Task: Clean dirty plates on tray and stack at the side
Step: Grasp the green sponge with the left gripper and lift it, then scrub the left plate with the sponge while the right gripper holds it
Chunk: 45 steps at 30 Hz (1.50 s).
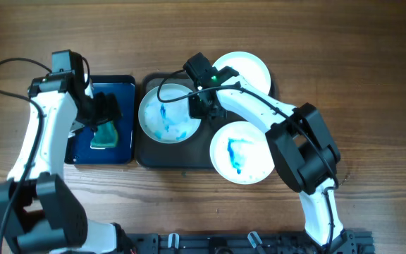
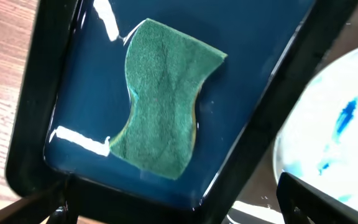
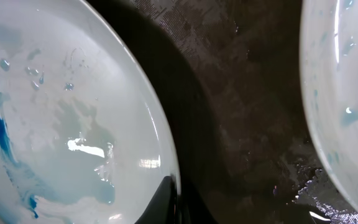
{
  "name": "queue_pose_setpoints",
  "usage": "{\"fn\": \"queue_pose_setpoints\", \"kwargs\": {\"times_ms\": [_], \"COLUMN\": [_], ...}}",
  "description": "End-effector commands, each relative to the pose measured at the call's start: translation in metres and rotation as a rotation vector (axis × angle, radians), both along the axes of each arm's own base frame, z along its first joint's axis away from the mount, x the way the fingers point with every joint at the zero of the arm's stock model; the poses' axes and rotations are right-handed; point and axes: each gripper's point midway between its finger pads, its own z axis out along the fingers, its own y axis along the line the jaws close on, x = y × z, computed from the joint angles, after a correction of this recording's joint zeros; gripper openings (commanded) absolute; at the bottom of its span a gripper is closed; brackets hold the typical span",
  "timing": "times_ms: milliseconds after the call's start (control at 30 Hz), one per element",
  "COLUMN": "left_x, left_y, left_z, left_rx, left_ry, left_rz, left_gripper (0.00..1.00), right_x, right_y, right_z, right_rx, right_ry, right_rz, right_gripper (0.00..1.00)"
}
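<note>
While the tray (image 1: pixel 182 155) lies lengthwise left-to-right, left jaws stand wide; right jaws, shut.

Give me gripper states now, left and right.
Left gripper: open, above the sponge, holding nothing.
Right gripper: closed; at the rim of the smeared plate nearest the sponge.

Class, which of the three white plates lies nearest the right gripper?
The smeared plate at the tray's left end, beside the sponge: the right gripper is at its rim, while the other two plates sit further right.
</note>
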Motion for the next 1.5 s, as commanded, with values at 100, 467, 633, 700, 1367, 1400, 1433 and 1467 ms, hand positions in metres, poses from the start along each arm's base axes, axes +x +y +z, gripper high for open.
{"fn": "queue_pose_setpoints", "kwargs": {"times_ms": [100,467,633,700,1367,1400,1433,1467], "left_x": [0.003,0.006,0.005,0.004,0.033,0.032,0.031,0.03], "left_y": [0.005,0.013,0.013,0.013,-0.045,-0.053,-0.063,-0.075], "left_z": [-0.027,-0.078,-0.095,-0.099,0.03,0.031,0.031,0.029], "left_rx": [0.008,0.034,0.028,0.027,-0.21,-0.235,-0.265,-0.287], "left_ry": [0.075,0.133,0.168,0.178,-0.085,-0.081,-0.076,-0.067], "left_rz": [-0.007,-0.027,-0.029,-0.029,-0.095,-0.095,-0.103,-0.107], "left_gripper": [0.79,0.69,0.62,0.54,0.04,0.04,0.04,0.04], "right_x": [0.002,0.003,0.004,0.004,-0.005,-0.004,-0.004,-0.003], "right_y": [-0.003,0.0,0.0,0.0,0.006,0.004,0.002,-0.002], "right_z": [-0.013,-0.012,-0.012,-0.012,-0.008,-0.008,-0.008,-0.008], "right_rx": [-0.03,-0.015,-0.014,-0.013,0.082,0.089,0.095,0.097], "right_ry": [0.006,0.001,-0.001,-0.002,0.073,0.081,0.091,0.1], "right_rz": [-0.007,-0.007,-0.006,-0.007,0.056,0.05,0.044,0.033], "right_gripper": [0.04,0.04,0.04,0.04,0.04,0.04,0.04,0.04]}}
